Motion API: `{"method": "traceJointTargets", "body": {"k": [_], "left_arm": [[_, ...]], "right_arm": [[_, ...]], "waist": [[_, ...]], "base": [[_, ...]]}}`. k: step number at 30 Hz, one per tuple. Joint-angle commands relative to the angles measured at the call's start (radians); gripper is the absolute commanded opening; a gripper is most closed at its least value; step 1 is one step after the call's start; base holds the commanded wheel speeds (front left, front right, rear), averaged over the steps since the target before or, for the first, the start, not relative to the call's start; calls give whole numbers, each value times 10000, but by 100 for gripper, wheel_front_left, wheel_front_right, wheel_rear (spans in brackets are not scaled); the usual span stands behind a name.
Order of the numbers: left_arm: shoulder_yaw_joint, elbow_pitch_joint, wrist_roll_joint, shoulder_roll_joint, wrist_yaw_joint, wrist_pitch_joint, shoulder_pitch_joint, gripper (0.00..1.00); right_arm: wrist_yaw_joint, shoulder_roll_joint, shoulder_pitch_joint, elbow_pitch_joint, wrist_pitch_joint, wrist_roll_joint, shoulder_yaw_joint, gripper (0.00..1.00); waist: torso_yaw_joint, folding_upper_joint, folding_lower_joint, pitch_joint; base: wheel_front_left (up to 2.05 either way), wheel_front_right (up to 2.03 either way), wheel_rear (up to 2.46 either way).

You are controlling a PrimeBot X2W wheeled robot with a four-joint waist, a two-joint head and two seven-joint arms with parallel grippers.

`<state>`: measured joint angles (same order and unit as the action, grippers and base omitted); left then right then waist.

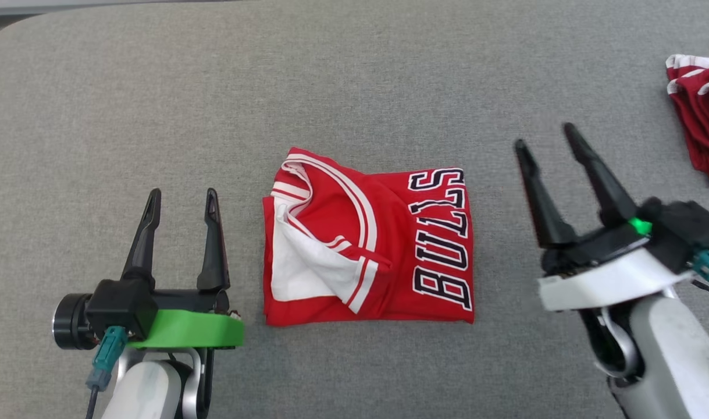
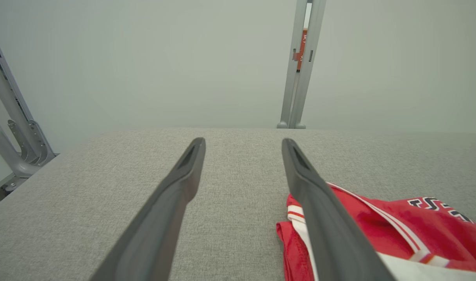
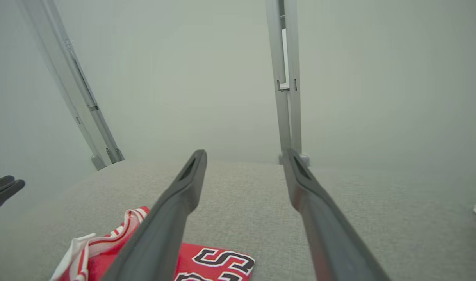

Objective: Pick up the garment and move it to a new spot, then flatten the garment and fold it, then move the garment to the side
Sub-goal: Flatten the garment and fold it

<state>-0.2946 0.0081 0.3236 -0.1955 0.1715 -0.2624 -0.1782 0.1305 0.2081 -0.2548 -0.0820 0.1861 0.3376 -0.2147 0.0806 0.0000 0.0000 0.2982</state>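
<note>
A red garment, a jersey with white trim and black-and-white "BULLS" lettering, lies folded into a rough square in the middle of the grey table. Part of its white inside shows at the left. My left gripper hovers open to the left of it, nothing between its fingers. My right gripper stands open to the right of it, raised above the cloth and apart from it. The garment shows beside the left gripper in the left wrist view, and the garment lies below the right gripper.
Another red and white cloth lies bunched at the table's far right edge. Grey metal posts stand behind the table's far edge. The table's rounded far-left corner is in view.
</note>
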Motion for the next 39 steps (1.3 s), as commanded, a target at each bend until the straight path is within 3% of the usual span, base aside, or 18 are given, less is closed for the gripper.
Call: {"method": "traceJointTargets", "body": {"k": [1, 6, 10, 24, 25, 26, 34, 39], "left_arm": [[44, 20, -21, -75, 40, -28, 87, 100], [107, 2, -67, -250, 139, 28, 243, 100], [122, -87, -72, -355, 233, 136, 355, 100], [58, -185, -10, -464, 334, 229, 488, 100], [51, -193, -14, -471, 337, 230, 472, 100], [35, -203, -18, -478, 331, 231, 433, 100], [-118, -214, -34, -384, 235, 187, 71, 100], [-133, -113, 15, -298, 219, 139, -60, 100]], "right_arm": [[2, 54, 454, -176, -98, -173, 426, 100], [4, -46, 1980, -911, -423, -551, 2018, 100], [4, -311, 2795, -1412, -621, -643, 2497, 100], [4, -580, 3091, -1592, -1032, -799, 2477, 100], [4, -574, 3043, -1481, -1141, -762, 2321, 38], [4, -592, 2977, -1285, -1322, -707, 2069, 0], [4, -1149, 1604, 1033, -1594, 25, -1314, 0], [2, -1337, 727, 2509, -1266, 484, -2748, 0]], "waist": [[-165, 0, 0, -89], [-355, 0, 0, -214], [-435, 0, 0, -276], [-402, 0, 0, -392], [-392, 0, 0, -386], [-373, 0, 0, -368], [-95, 0, 0, -77], [158, 0, 0, 63]], "base": [[0, 0, 0], [0, 0, 0], [0, 0, 0], [0, 0, 0], [0, 0, 0], [0, 0, 0], [0, 0, 0], [0, 0, 0]]}}
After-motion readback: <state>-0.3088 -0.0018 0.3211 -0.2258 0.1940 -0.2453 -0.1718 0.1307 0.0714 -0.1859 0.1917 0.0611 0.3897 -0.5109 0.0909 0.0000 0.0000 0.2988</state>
